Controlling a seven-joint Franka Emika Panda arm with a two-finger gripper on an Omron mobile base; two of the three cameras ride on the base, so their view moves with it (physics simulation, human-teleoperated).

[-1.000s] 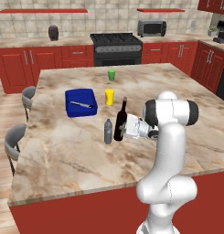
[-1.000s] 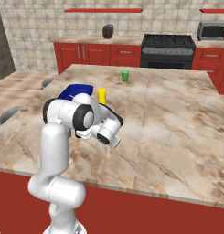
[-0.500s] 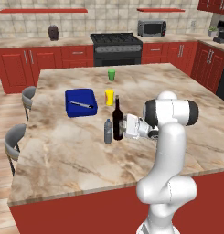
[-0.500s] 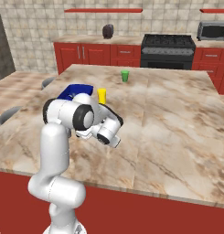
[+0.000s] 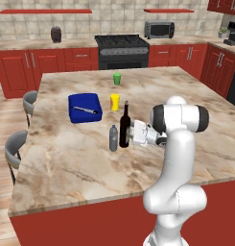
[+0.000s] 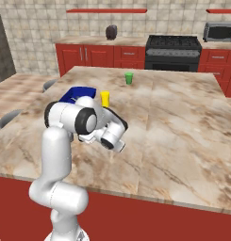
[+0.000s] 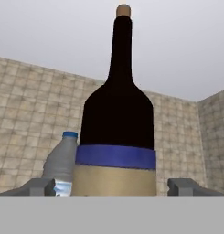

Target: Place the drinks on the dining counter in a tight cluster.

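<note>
Wine bottle point(image 7: 117, 132): upright on dining counter point(image 5: 80, 163), long axis vertical, dead ahead at gripper's point(image 7: 114, 186) twelve o'clock, between its jaws. Jaws spread apart, clear of the glass. Grey plastic bottle point(image 7: 61, 165) just beside, at bottle's nine o'clock in the hand view.

A home kitchen, plainly. Red cabinets point(image 5: 47, 65) run along a tiled wall, with a black range point(image 5: 122, 48) set between them and a toaster oven point(image 5: 159, 30) on the marble wall counter point(image 5: 23, 44). In the middle stands a big marble-topped island point(image 5: 186, 96) with grey stools point(image 5: 16, 144) tucked at its side.
</note>
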